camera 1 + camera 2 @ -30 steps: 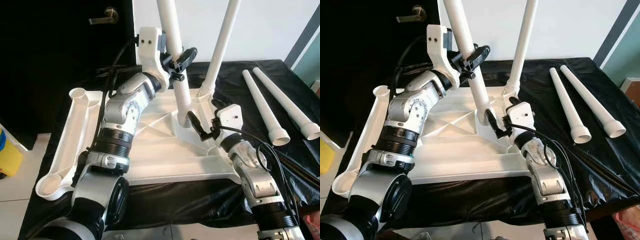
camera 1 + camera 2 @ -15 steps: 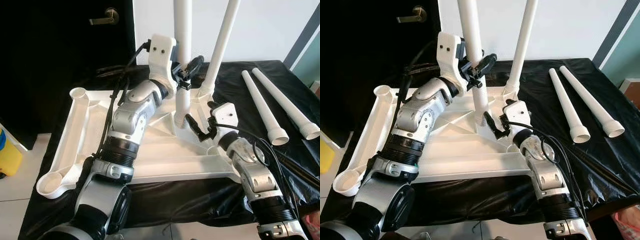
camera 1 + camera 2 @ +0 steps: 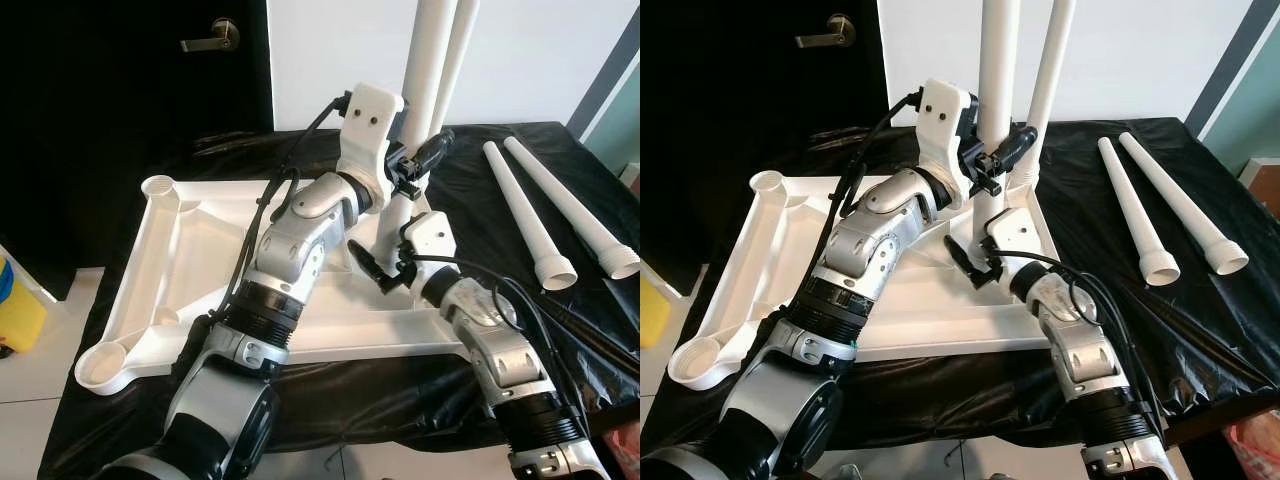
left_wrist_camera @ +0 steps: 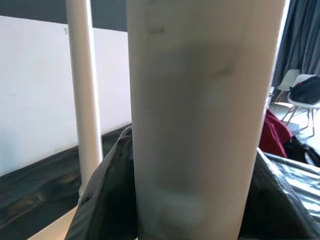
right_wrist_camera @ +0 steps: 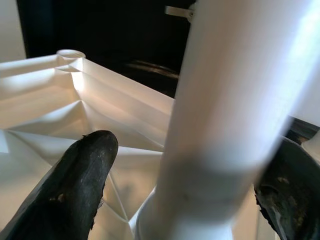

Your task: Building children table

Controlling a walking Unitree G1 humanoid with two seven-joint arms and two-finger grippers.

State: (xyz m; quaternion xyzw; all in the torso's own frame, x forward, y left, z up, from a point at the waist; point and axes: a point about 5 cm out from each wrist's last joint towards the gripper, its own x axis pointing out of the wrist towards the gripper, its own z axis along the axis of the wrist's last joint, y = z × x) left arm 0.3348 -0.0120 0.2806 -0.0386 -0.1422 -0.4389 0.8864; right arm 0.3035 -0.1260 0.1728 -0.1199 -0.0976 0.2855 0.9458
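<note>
A: Starting at the left: anything new with the upturned tabletop (image 3: 150,260)?

B: Nothing. Lying as before on the black-covered surface (image 3: 1210,320) (near and far left corner sockets unfilled).

A: And at the left tool (image 3: 998,160)?

B: Clamped on a leg (image 3: 998,60), partway up. Tilted a second ago; now stood upright and carried rightward, just beside the fitted leg (image 3: 1052,70).

A: At the right tool (image 3: 975,265)?

B: Spread wide around that leg's foot, steadying rather than gripping, judging by the wrist view.

A: Meaning what for the build?

B: Not yet lined up for seating, let alone pushed home. Further right, two spare legs (image 3: 1135,205) waiting.
</note>
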